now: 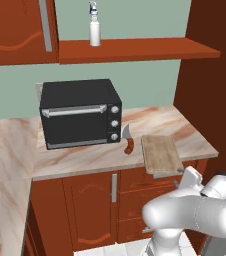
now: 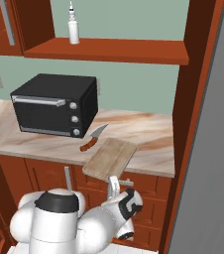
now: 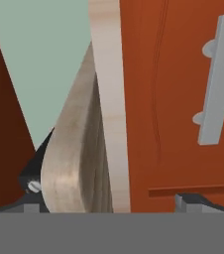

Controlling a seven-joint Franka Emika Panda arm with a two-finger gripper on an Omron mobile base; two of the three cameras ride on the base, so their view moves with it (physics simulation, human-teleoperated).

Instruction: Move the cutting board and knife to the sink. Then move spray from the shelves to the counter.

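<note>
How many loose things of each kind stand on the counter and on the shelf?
Oven: 1
Knife: 1
Cutting board: 1
Spray bottle: 1
Total: 4

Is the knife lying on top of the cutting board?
No, the knife lies on the counter beside the cutting board, between it and the black oven.

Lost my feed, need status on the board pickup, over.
Hand open, at the counter's front edge. Cutting board overhangs counter, its edge between the fingers, not gripped. Knife lies beside the board, by the toaster oven.
</note>
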